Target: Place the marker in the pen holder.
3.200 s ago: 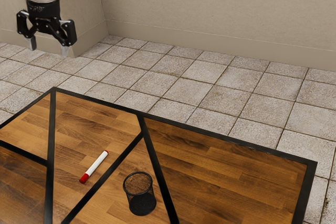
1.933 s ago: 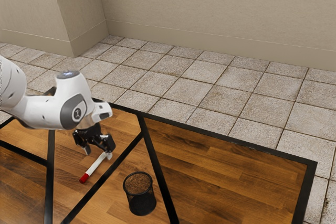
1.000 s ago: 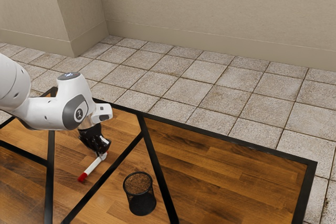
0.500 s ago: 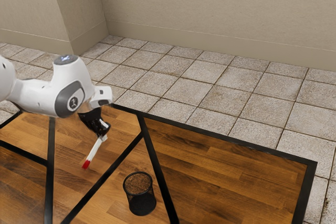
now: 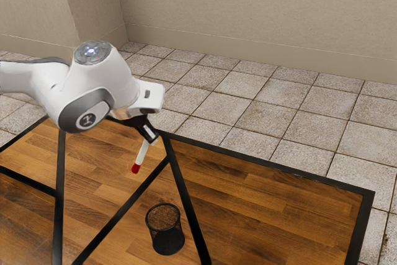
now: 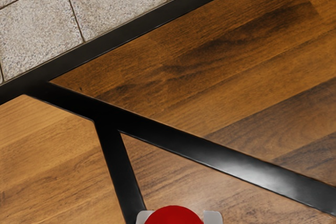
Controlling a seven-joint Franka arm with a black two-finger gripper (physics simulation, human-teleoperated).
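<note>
My gripper [image 5: 151, 140] is above the table in the exterior view, shut on the marker [image 5: 141, 156] near its white upper end. The marker hangs steeply tilted, its red end lowest and pointing toward the exterior view's lower left. In the wrist view the red end of the marker [image 6: 174, 215] shows at the lower edge, between the light fingertips of the gripper [image 6: 176, 217]. The black mesh pen holder [image 5: 166, 230] stands upright on the table, lower than the marker in the exterior view and apart from it.
The wooden table [image 5: 267, 209] has black strips across its top and a black border [image 5: 285, 169]. Beyond that border lies a tiled floor [image 5: 248, 107], with a beige wall [image 5: 248, 17] behind it.
The gripper came down over the marker, closed on it and lifted it off the table. Since half a second ago, hand and marker have moved toward the exterior view's right and up, the marker hanging more steeply.
</note>
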